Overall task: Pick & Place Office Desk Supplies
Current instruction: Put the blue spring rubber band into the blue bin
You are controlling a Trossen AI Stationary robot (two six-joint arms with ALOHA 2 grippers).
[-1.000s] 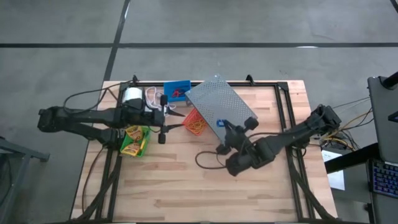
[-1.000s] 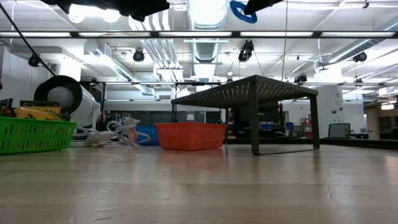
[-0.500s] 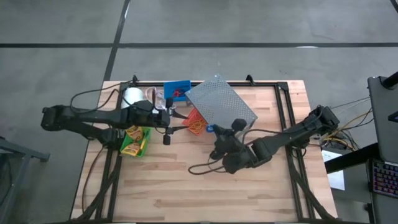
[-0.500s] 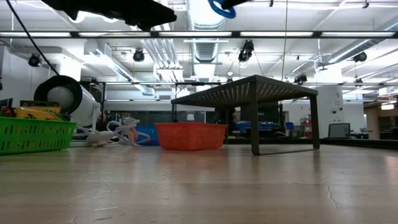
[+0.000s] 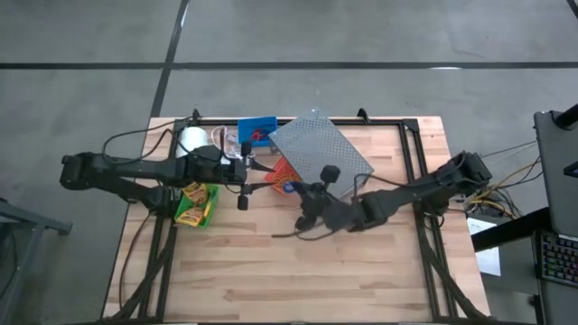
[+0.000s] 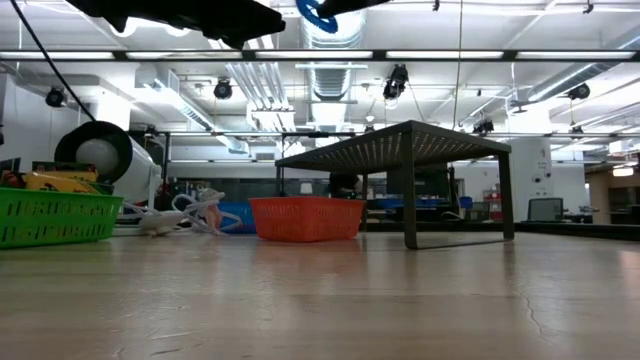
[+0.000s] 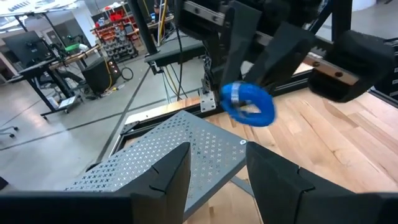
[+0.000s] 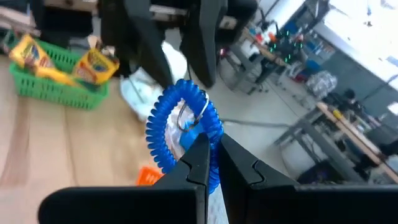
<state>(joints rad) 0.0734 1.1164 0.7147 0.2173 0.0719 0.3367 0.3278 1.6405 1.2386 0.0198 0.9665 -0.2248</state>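
Note:
A blue coiled ring band (image 8: pixel 183 124) is up in the air with my right gripper (image 8: pixel 214 155) shut on it, over the red-orange bin (image 5: pixel 282 177) beside the grey rack (image 5: pixel 321 149). The low view shows the band (image 6: pixel 318 12) high above the table. My left gripper (image 7: pixel 217 177) is open and holds nothing. It points at the band (image 7: pixel 249 106) from a short way off toward the table's left. The green bin (image 5: pixel 194 206) holds yellow-and-green crayon boxes (image 8: pixel 96 62). A blue bin (image 5: pixel 256 131) stands at the far edge. My right gripper pinches the blue band's coiled rim (image 8: pixel 200 142) between its two fingers, at one spot on the loop. The fingers come nearly level from the table's right side. The rest of the loop stands out past the fingertips, clear of the bin and the table.
A white roll (image 5: pixel 191 140) with white cord lies at the far left, next to the blue bin. The rack's legs (image 6: pixel 410 215) stand on the table just right of the red-orange bin (image 6: pixel 305 218). Bare wood takes up the near half of the table (image 5: pixel 298 271).
My right gripper has carried the blue band toward the table's left, from the rack's near corner to above the red-orange bin and closer to my left gripper. Its wrist has turned on the way. The band has stayed in its shut fingers, clear of the table.

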